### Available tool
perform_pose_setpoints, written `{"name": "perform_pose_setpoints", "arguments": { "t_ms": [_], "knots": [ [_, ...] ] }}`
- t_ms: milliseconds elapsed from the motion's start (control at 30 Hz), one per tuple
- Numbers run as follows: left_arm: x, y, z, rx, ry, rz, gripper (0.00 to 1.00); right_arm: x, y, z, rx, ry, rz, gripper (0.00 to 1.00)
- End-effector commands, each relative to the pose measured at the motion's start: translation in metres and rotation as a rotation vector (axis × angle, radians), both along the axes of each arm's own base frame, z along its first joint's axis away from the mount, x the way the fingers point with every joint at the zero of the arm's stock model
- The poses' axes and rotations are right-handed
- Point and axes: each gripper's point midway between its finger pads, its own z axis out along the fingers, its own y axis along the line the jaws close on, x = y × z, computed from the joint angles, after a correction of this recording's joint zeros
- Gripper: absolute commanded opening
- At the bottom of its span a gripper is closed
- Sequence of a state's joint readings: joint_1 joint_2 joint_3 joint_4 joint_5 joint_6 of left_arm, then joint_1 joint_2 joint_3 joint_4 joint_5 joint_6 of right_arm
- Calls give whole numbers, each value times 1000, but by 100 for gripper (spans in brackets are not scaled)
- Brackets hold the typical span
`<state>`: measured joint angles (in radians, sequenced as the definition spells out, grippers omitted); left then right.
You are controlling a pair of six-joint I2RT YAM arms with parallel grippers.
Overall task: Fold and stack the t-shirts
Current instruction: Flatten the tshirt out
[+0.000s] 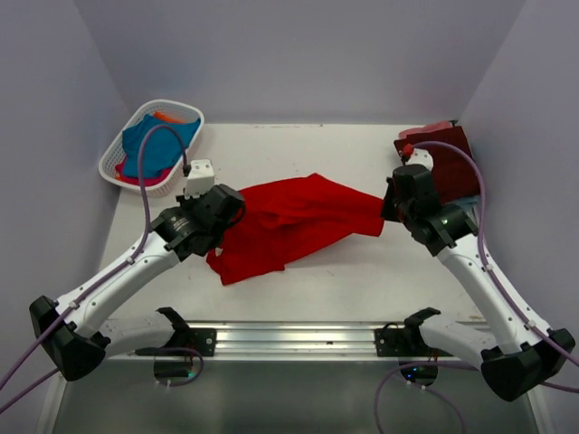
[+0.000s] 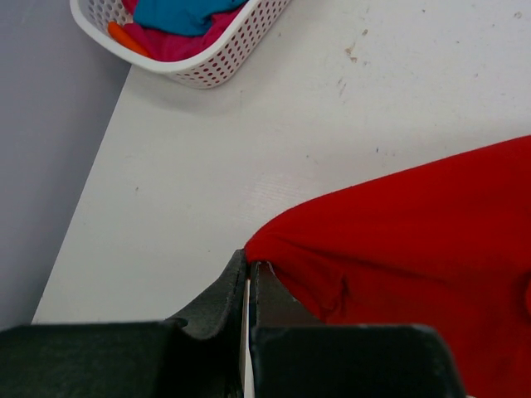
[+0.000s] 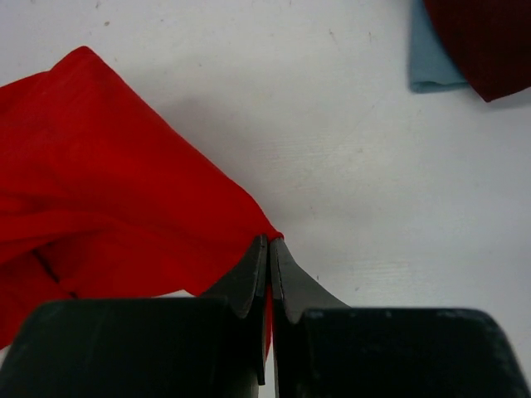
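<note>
The white table (image 1: pixel 362 271) is carrying everything and extending beyond both pincers on all sides. The large bright red t-shirt (image 1: pixel 289 221) is held up over it between the two pincers, with its long axis running from one pincer across to the other. The bulk of the cloth is sagging toward the near edge at the left pincer's end. The white lattice basket (image 1: pixel 118 163) is standing ahead and to the outer side of the left pincer, well apart from it, and is holding the teal blue t-shirt (image 2: pixel 178 12), the pink t-shirt (image 2: pixel 178 46) and the orange t-shirt (image 2: pixel 124 37). The dark maroon t-shirt (image 1: pixel 448 158) is resting ahead of the right pincer on its outer side, lying over the pale blue t-shirt (image 3: pixel 427 58). The left gripper (image 2: pixel 250 267) is clenching one corner of the red cloth, jaws nearly together, with the shirt spreading away to its right. The right gripper (image 3: pixel 269 242) is pinching the opposite corner, with the shirt spreading away to its left. Neither arm is nearer, since each is already gripping its own end. The coming move is probably laying the shirt down on the table and letting go of both corners, so that the cloth is spreading flat before folding.
</note>
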<state>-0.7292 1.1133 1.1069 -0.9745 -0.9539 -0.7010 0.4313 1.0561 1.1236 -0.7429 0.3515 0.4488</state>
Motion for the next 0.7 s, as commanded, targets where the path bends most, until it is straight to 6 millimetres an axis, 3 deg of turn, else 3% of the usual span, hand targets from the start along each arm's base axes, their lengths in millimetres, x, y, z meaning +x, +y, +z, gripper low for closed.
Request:
{"name": "perform_pose_setpoints", "arguments": {
  "t_ms": [0, 133, 367, 500, 667],
  "knots": [
    [14, -1, 3, 39, -26, -10, 0, -15, -3, -24, 0, 77, -15, 0],
    [28, 0, -10, 52, -24, -12, 0, -17, -7, -42, -12, 100, -38, 0],
    [64, 1, -36, -21, 21, -13, 0, -2, -9, -65, -6, 101, -134, 0],
    [80, -13, -52, -58, 95, -70, 0, -1, -16, -69, 12, 68, -203, 0],
    [116, -49, -47, -124, 63, -180, 0, -5, -29, -56, 55, -30, -288, 0]
  ]
}}
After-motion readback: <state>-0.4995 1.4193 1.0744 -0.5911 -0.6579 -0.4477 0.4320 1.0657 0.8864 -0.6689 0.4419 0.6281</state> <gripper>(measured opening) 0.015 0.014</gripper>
